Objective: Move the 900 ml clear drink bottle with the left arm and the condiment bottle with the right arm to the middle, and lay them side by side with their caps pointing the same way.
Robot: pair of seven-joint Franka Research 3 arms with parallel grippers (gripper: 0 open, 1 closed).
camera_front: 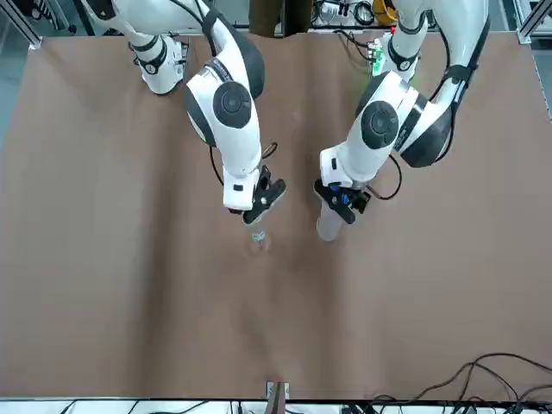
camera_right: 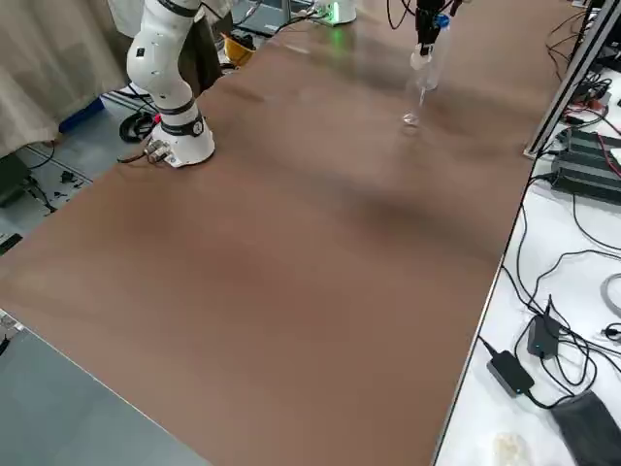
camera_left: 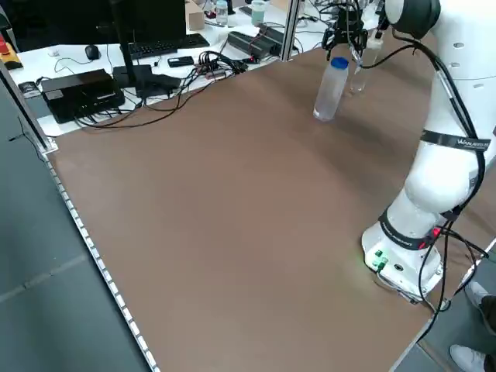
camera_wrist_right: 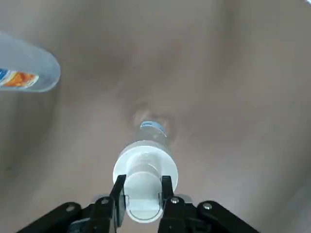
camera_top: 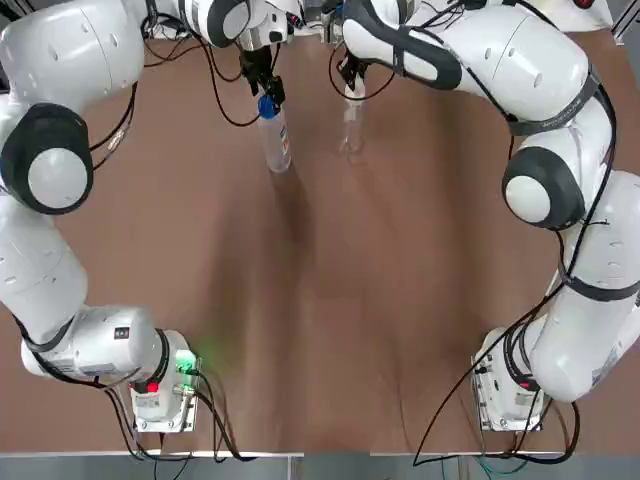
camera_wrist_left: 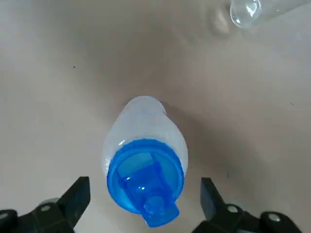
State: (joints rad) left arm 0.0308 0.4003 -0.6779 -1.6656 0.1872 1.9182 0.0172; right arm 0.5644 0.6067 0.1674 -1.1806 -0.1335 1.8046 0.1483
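drink bottle [camera_top: 275, 138] and condiment bottle [camera_top: 351, 128]: one of each, both standing.

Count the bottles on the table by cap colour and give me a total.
Blue cap: 1, the clear drink bottle, with the open left gripper over its cap.
White cap: 1, the condiment bottle, gripped at its cap by the right gripper.
Total: 2 bottles.
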